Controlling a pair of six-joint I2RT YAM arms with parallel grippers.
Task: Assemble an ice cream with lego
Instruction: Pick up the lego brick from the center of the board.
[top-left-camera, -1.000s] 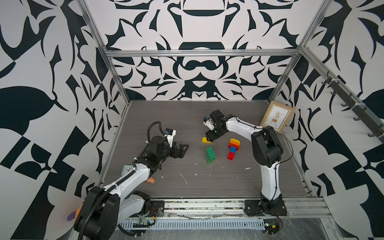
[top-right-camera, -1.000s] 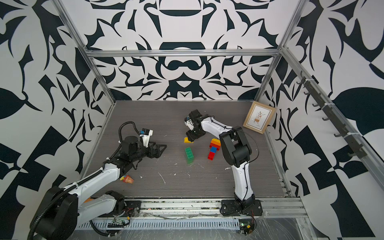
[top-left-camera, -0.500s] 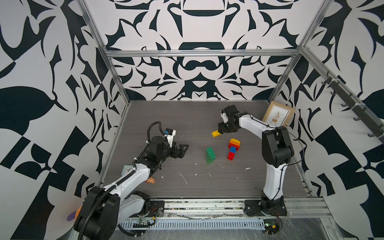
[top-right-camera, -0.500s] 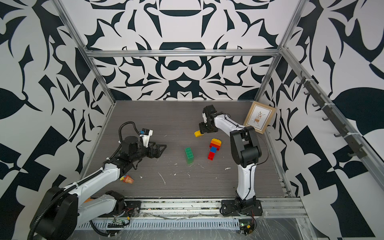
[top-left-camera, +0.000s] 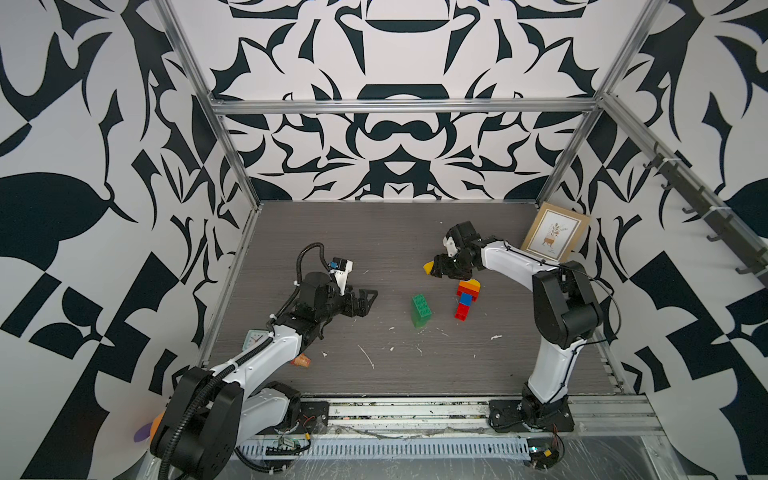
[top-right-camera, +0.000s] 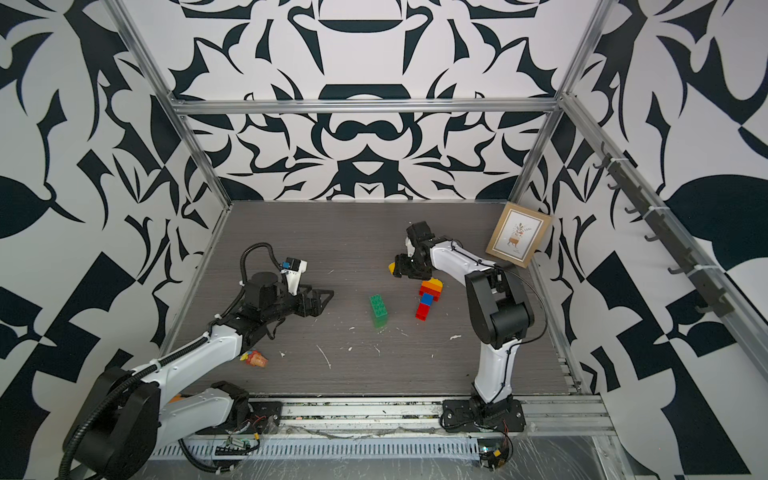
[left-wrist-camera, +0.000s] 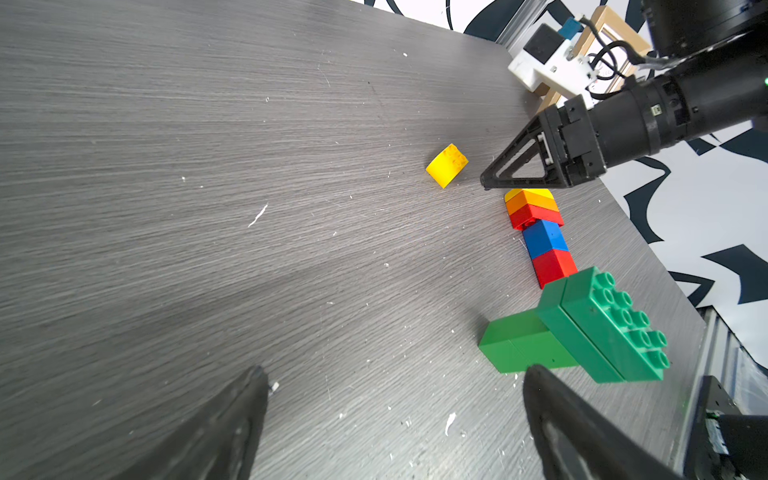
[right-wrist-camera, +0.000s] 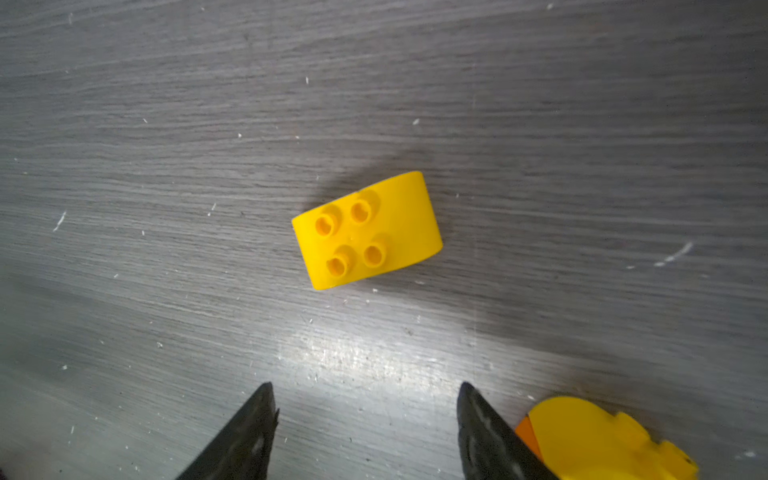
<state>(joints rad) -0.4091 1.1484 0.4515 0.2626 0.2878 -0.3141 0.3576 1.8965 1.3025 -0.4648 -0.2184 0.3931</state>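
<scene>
Roughly midway, by the look of it. Yellow dome brick (right-wrist-camera: 365, 230), studs showing, lies loose on the table (right-wrist-camera: 124, 124) just ahead of your right gripper (right-wrist-camera: 366, 388), whose jaws stand apart with nothing between them. Close beside that gripper's tips lies the stack (top-left-camera: 466, 299): yellow, orange, red, blue and red bricks joined, resting on its side. A green block (left-wrist-camera: 582, 332), apart from the stack, sits just ahead of your left gripper (left-wrist-camera: 395, 370), which is also spread wide and empty.

As I judge it, the coloured column is built, but the dome is not yet pressed on and the green block is not yet joined.

Further out, a wrapper (top-right-camera: 255, 358) lies by your left arm and a picture frame (top-left-camera: 555, 237) leans behind your right.
</scene>
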